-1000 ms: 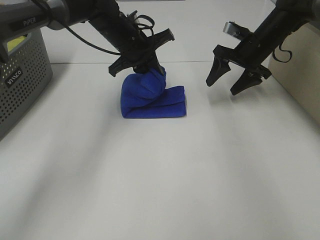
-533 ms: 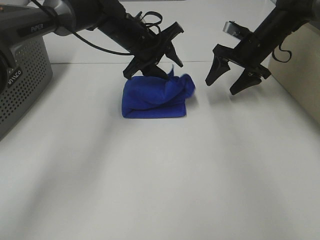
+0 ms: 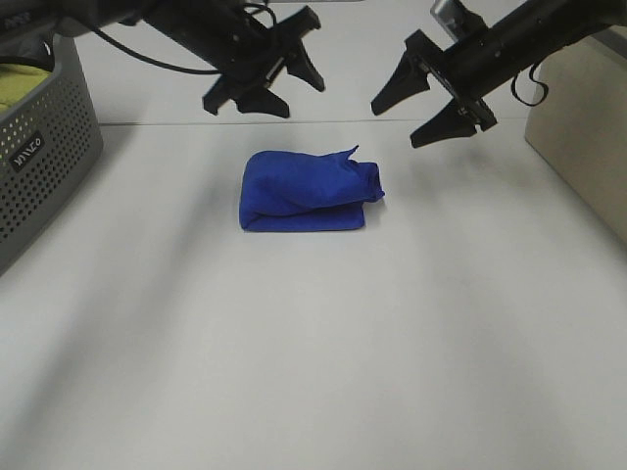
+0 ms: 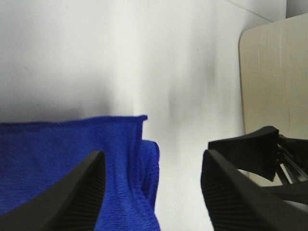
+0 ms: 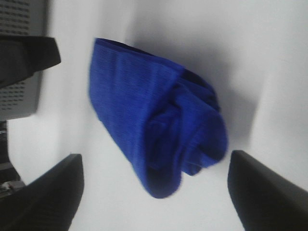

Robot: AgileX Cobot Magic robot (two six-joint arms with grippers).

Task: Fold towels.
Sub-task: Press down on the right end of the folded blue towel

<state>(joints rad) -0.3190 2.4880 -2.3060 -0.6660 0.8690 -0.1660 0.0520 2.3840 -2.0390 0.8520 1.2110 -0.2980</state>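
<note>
The royal-blue towel [image 3: 306, 190] lies folded in a thick bundle at the middle back of the white table, one corner sticking up on its right side. My left gripper [image 3: 266, 90] is open and empty, raised above and behind the towel. My right gripper [image 3: 395, 125] is open and empty, raised to the towel's right and behind it. In the left wrist view the towel [image 4: 72, 159] lies below the open left gripper [image 4: 151, 159]. In the right wrist view the towel [image 5: 154, 120] lies between the spread fingers [image 5: 53, 192]. The white tag is hidden.
A grey perforated basket [image 3: 49, 147] holding a yellow-green cloth [image 3: 24, 78] stands at the left edge. A beige box [image 3: 583, 127] stands at the right edge and also shows in the left wrist view [image 4: 274, 72]. White table [image 3: 313, 352] lies in front.
My left gripper let go of the towel's upper layer, opened, and rose back and to the left. The layer flopped over to the right, rumpled, with a corner sticking up. My right gripper rose and tilted.
</note>
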